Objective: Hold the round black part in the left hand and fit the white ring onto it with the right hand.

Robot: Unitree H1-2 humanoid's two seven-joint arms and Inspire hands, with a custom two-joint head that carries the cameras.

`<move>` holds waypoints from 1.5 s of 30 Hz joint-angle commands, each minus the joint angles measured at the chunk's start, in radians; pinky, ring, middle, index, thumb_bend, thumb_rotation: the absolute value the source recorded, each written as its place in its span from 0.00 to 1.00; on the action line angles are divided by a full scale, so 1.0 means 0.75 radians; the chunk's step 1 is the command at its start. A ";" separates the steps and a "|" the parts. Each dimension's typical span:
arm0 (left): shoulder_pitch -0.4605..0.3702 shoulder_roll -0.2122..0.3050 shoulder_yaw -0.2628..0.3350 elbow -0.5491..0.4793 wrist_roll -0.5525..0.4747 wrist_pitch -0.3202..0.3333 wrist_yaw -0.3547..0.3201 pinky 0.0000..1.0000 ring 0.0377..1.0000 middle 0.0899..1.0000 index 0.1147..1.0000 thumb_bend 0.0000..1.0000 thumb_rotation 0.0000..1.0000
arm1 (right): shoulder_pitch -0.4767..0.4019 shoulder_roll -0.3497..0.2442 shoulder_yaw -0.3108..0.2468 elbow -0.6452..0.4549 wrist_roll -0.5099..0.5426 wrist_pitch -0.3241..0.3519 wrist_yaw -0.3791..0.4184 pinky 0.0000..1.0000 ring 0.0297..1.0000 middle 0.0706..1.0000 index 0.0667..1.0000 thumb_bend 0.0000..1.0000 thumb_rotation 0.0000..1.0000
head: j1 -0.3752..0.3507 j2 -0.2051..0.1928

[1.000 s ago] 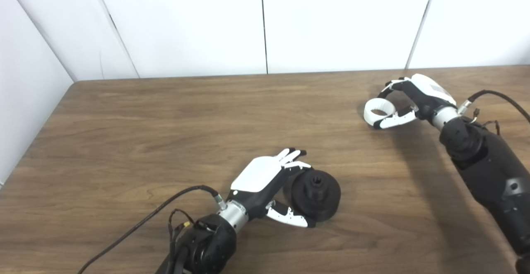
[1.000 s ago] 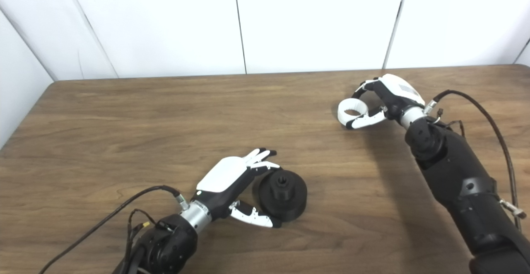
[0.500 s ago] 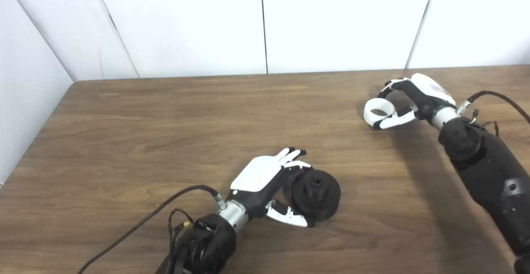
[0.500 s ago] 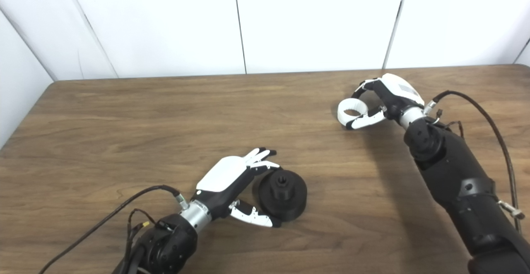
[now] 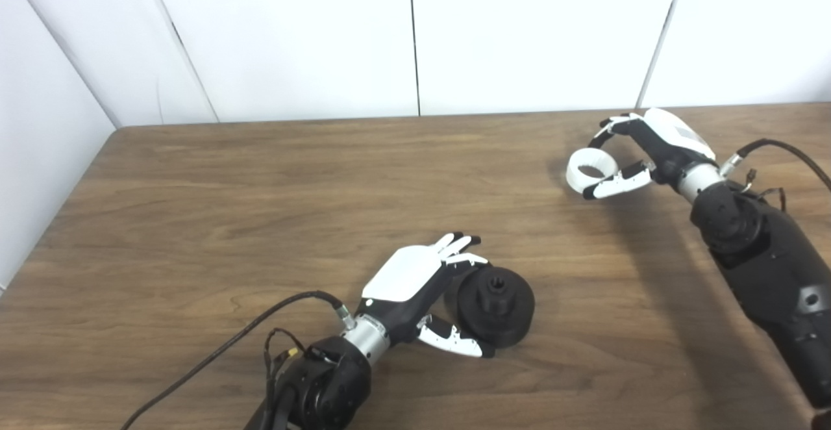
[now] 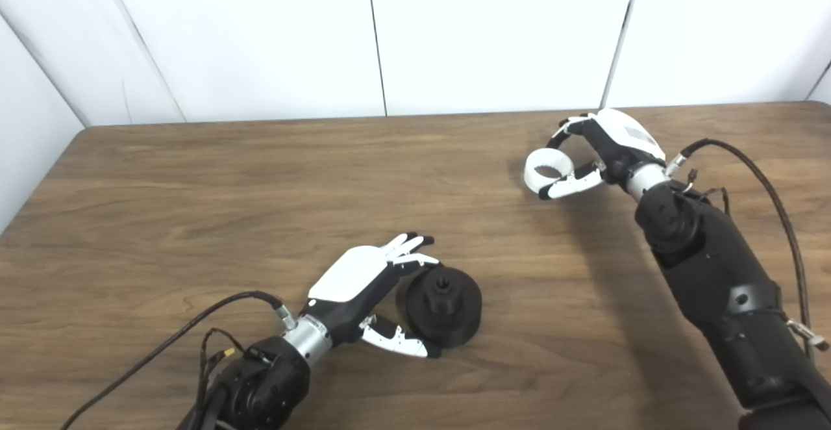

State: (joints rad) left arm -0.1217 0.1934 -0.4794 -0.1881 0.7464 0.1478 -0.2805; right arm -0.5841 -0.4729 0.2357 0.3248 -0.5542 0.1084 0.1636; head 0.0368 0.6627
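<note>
The left hand (image 5: 425, 287) is covered on its back by a smooth white shell, with black beneath and white fingers tipped in black. A silver wrist collar is seen, then a bulky black forearm trailed by a black cable and thin coloured wires. The right hand (image 5: 656, 147) is built alike, its white shell marked by a grey patch.

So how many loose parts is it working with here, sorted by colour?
Black: 1, the round black part, sitting on the table against the left hand.
White: 1, the white ring, held by the right hand.
Total: 2 parts.
</note>
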 commanded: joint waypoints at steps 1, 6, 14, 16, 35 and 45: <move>0.013 0.012 -0.019 0.051 -0.010 0.032 -0.070 0.92 1.00 0.97 0.74 0.96 0.36 | -0.043 -0.033 -0.031 -0.066 0.014 0.000 0.002 0.89 0.96 0.86 0.59 0.77 0.25 | 0.001 0.002; 0.013 0.012 -0.017 0.065 -0.010 0.024 -0.059 0.91 1.00 0.97 0.74 0.96 0.36 | -0.023 -0.034 -0.050 -0.140 0.015 0.007 0.028 0.86 0.95 0.85 0.59 0.78 0.25 | 0.000 0.000; 0.015 0.008 -0.014 0.066 -0.011 0.029 -0.057 0.92 1.00 0.97 0.74 0.96 0.36 | 0.032 -0.040 -0.055 -0.307 0.014 0.033 0.086 0.85 0.95 0.84 0.58 0.79 0.25 | 0.002 0.001; 0.015 0.007 -0.012 0.067 -0.014 0.028 -0.055 0.92 1.00 0.97 0.74 0.96 0.36 | 0.053 -0.038 -0.060 -0.366 0.031 0.041 0.109 0.84 0.95 0.84 0.58 0.79 0.24 | 0.000 0.003; 0.003 -0.002 -0.019 0.069 0.003 0.040 -0.062 0.92 1.00 0.97 0.74 0.96 0.36 | 0.193 -0.023 -0.069 -0.831 0.136 0.077 0.284 0.81 0.95 0.85 0.56 0.80 0.23 | 0.005 0.005; 0.007 -0.004 -0.019 0.065 0.007 0.052 -0.070 0.91 1.00 0.97 0.74 0.96 0.35 | 0.235 -0.004 -0.055 -0.971 0.157 0.114 0.375 0.82 0.96 0.84 0.55 0.81 0.18 | 0.005 0.013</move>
State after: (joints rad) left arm -0.1271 0.1827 -0.4789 -0.1760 0.7509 0.1474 -0.2765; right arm -0.3769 -0.4696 0.2043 -0.3593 -0.4424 0.1900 0.4431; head 0.0399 0.6719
